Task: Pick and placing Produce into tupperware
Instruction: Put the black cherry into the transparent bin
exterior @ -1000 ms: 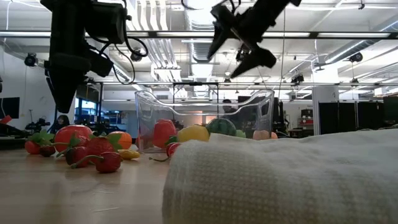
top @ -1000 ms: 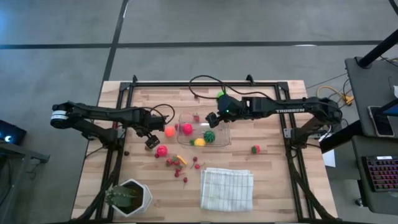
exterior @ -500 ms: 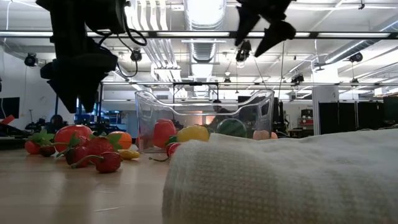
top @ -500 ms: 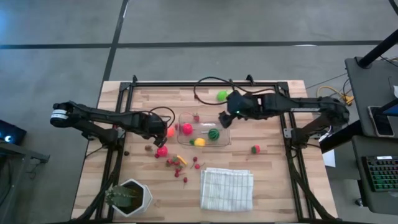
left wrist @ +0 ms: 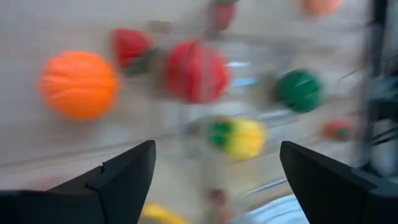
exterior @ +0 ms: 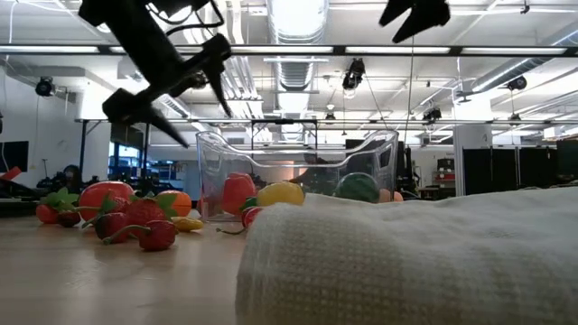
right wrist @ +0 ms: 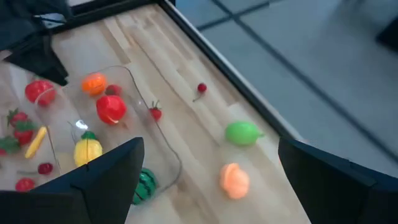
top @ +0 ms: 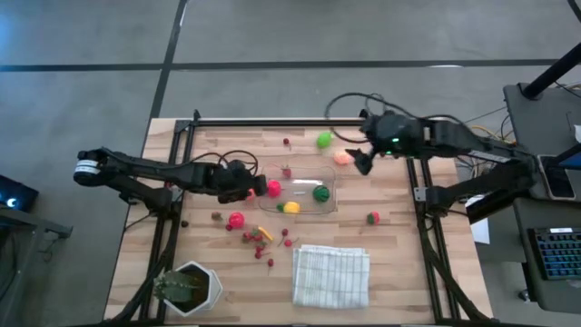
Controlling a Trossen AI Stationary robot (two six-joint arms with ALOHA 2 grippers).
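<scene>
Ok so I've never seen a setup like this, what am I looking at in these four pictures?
Two dark robot arms work at a wooden table. One camera looks down from above, one sits at tabletop level, and one rides on each wrist. In the overhead view, the left hand hangs open beside a clear tupperware that already holds a pink, a yellow and a striped green toy fruit. The right hand is open too, above a peach-coloured fruit. Neither holds anything. More toy produce lies loose, plus a folded white cloth and a potted plant.
</scene>
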